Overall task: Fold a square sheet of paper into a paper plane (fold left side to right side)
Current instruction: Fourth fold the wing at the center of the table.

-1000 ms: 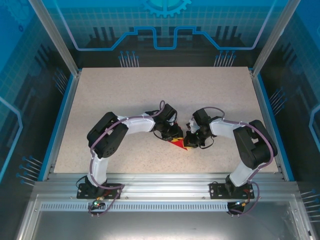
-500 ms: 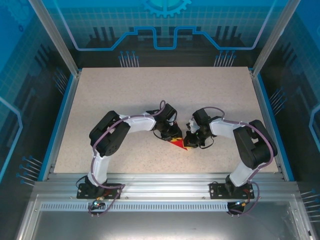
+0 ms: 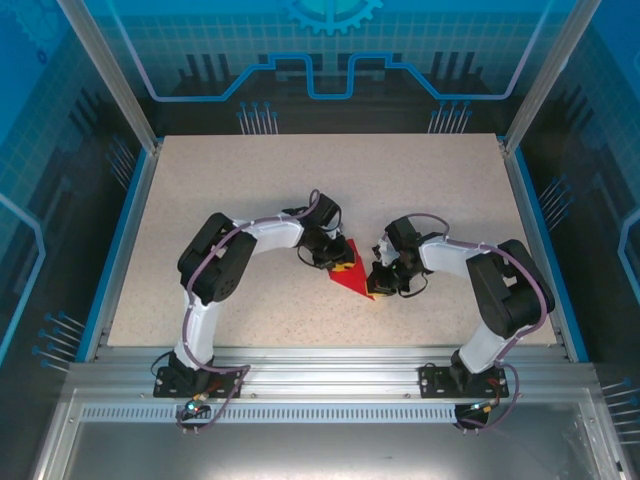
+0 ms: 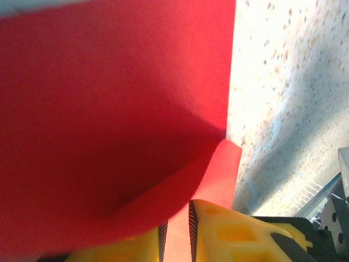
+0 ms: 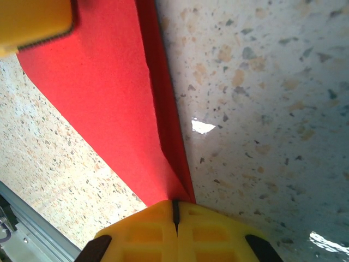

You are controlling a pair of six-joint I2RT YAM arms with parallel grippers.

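Fingers of right gripper [image 5: 175, 212] tight on red paper [image 3: 350, 275], diagonal, tip near-right.

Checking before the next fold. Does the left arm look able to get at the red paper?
Likely yes: the left gripper is at a curled flap of the red paper; nothing blocks it.

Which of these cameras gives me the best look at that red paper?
The top external view: there the red paper shows nearly whole, a pointed triangle on the table. The right wrist view shows a creased, layered strip ending at the right claw; the left wrist view, a close red surface with a curled flap.
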